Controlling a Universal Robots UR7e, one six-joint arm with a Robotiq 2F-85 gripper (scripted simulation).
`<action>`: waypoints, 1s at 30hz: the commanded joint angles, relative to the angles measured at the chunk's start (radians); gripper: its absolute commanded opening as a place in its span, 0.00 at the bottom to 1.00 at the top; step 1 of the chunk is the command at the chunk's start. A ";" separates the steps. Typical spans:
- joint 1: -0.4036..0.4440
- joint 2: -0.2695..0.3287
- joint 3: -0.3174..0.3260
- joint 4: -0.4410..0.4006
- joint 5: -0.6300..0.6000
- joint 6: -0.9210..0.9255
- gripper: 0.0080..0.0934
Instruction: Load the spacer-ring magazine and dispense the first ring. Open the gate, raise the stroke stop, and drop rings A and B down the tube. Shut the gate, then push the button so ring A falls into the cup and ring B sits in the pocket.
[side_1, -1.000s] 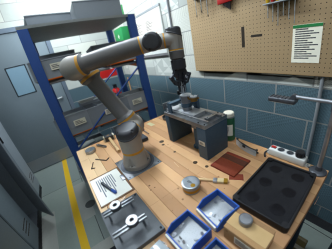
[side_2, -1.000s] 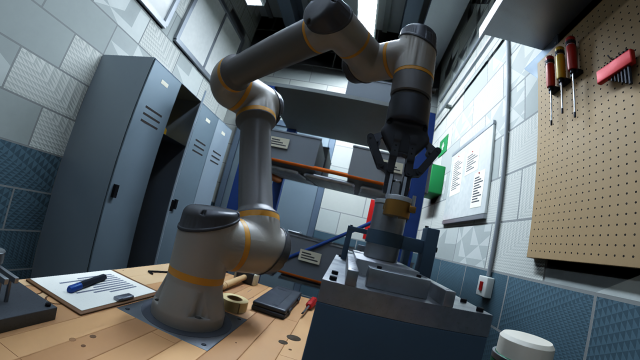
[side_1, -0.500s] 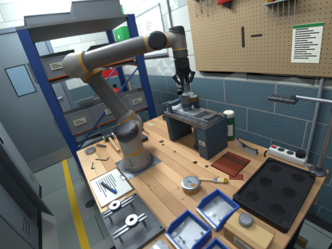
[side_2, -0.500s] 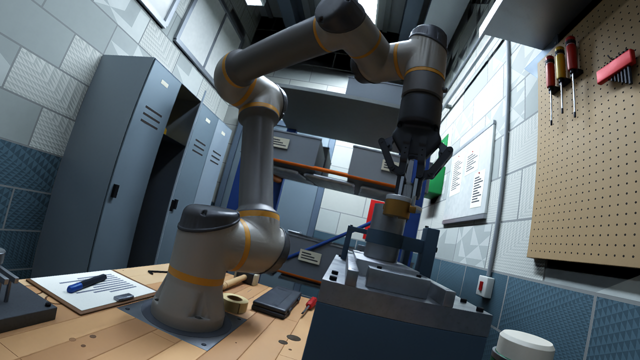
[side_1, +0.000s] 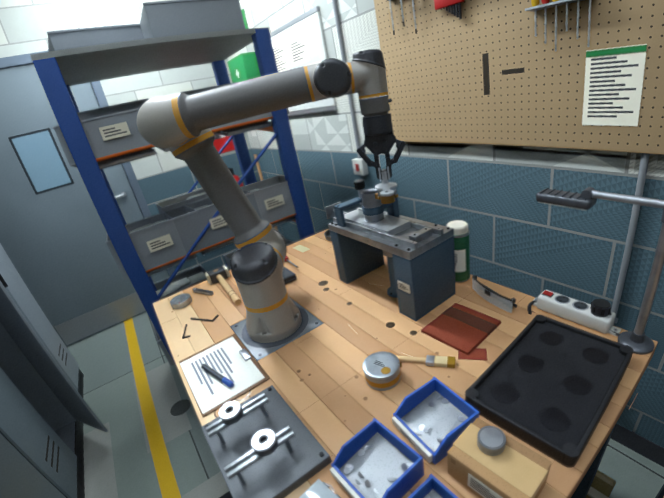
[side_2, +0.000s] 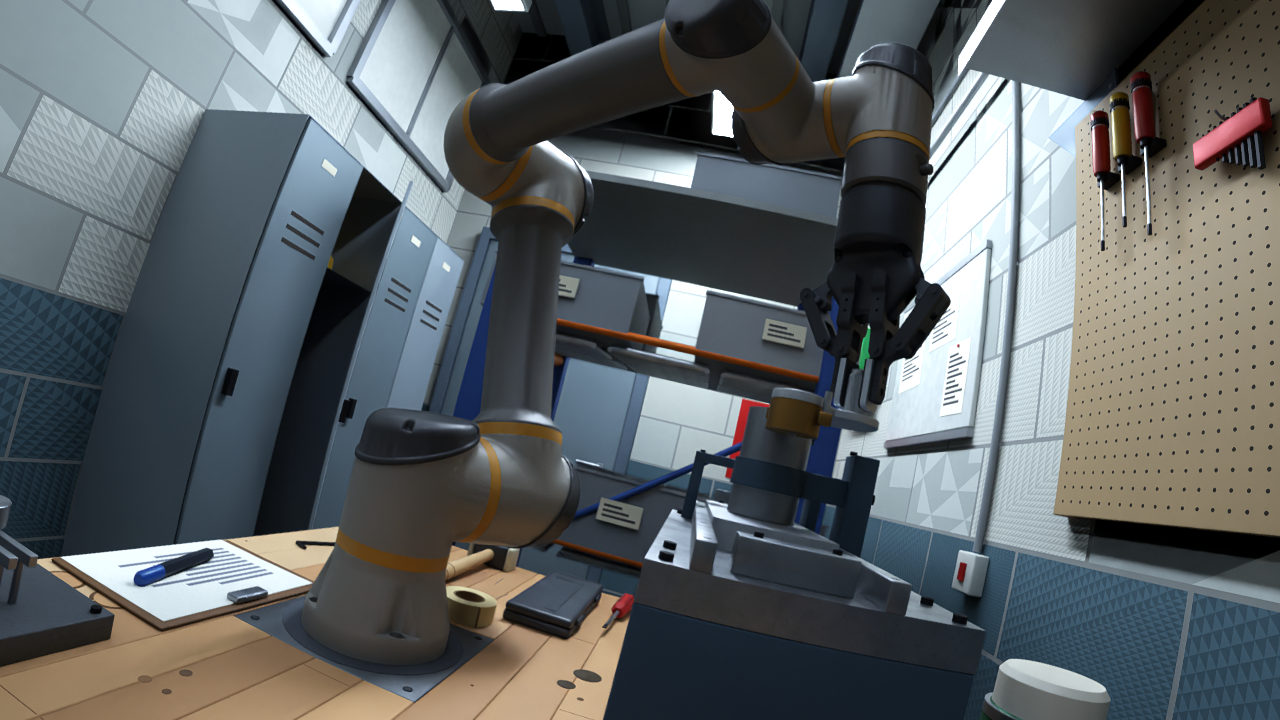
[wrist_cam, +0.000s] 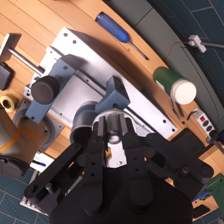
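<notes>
The gate (wrist_cam: 116, 140), a pale swing plate with a knurled knob, is swung off to the side of the grey magazine tube (side_1: 371, 205) (side_2: 765, 470), whose dark mouth (wrist_cam: 80, 134) shows beside it. The gate's knob (wrist_cam: 113, 125) is held in my closed gripper (side_1: 383, 172) (side_2: 857, 394) (wrist_cam: 113, 129), which hangs straight down beside the tube. A brass collar (side_2: 795, 415) rings the tube's top. Two rings (side_1: 229, 410) (side_1: 263, 439) rest on a dark rack at the bench's near left corner. A black round button (wrist_cam: 45, 89) sits on a blue bracket at the fixture's end.
The blue bracket (wrist_cam: 114, 95) stands close beside the tube. The fixture's steel plate (side_1: 397, 230) sits on a dark blue base. A green can (side_1: 459, 249) stands behind it. Blue bins (side_1: 434, 418) and a black tray (side_1: 552, 383) fill the bench's front right.
</notes>
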 joint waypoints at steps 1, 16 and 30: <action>-0.001 0.005 -0.004 -0.002 0.000 0.026 0.00; -0.038 0.078 -0.058 -0.021 0.000 0.439 0.00; -0.077 0.109 -0.083 -0.028 0.000 0.689 0.00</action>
